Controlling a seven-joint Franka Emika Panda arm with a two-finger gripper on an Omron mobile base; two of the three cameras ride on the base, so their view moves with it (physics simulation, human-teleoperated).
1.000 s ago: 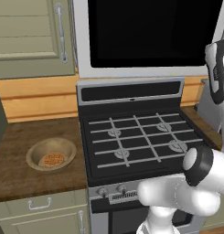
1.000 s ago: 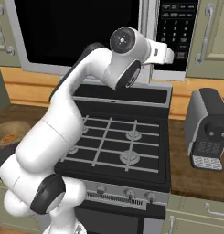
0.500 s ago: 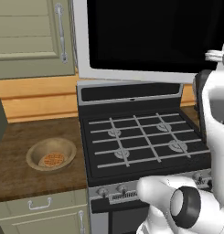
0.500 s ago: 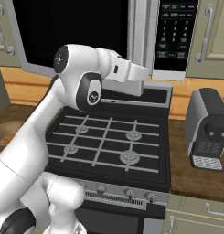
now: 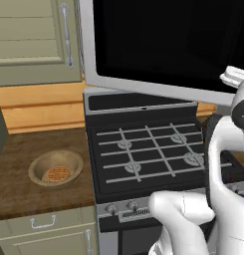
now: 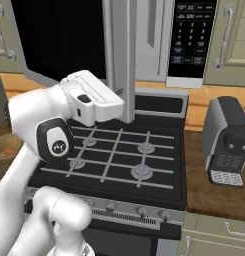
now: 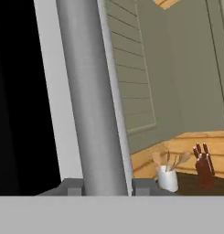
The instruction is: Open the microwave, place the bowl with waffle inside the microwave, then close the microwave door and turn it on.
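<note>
gripper (image 7: pixel 106 185) with a fingertip either side of the long bar handle (image 7: pixel 93 100), clasping it to swing the microwave door (image 5: pixel 158 40) out over the stove (image 5: pixel 153 154) – bowl (image 5: pixel 56 167) with waffle (image 5: pixel 57 174) waiting on the counter (image 5: pixel 24 189) left of the stove.

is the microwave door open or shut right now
Open, partly: the microwave door has swung out from the control strip, showing pale interior between them.

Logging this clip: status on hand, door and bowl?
Hand astride long silver bar handle. Black-glass microwave door swung part open. Tan wooden bowl with waffle on counter left of stove.
</note>
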